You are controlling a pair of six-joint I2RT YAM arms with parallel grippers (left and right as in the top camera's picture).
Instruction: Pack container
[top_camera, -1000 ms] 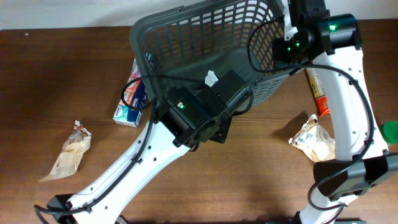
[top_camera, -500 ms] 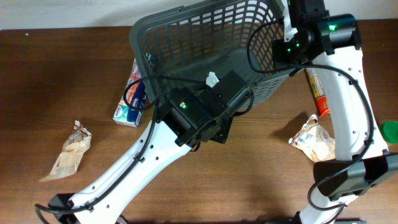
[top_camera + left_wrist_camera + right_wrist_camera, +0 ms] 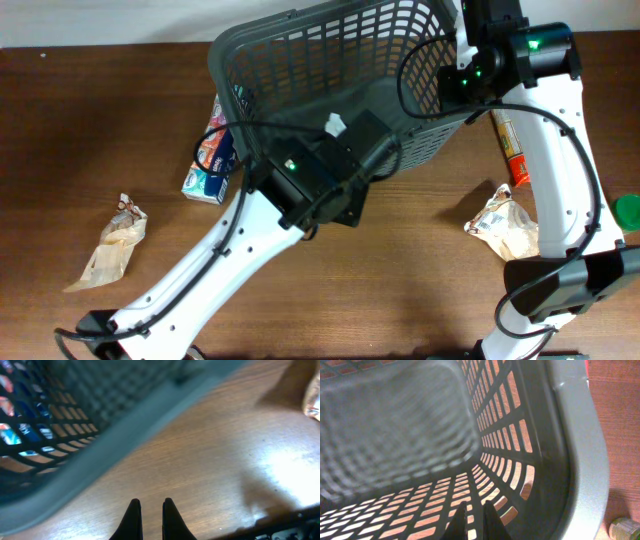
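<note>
The container (image 3: 250,45), a big dark grey basket with slotted sides, stands at the back middle of the table. In the left wrist view its thick rim (image 3: 125,425) crosses the picture, blurred. My left gripper (image 3: 149,502) is shut and empty, high over bare wood just outside that rim. My right gripper (image 3: 474,505) is also shut, inside the basket close to its slotted wall (image 3: 515,450) near a corner. Nothing shows between its fingers. From overhead both grippers' tips are hidden under the arms.
A blue and red package (image 3: 210,160) leans against the basket's left side. A crumpled tan bag (image 3: 110,245) lies at the far left, another (image 3: 505,225) at the right. A red packet (image 3: 512,145) and a green object (image 3: 628,210) lie near the right arm.
My left wrist has barely moved. The basket and the right arm have not moved.
</note>
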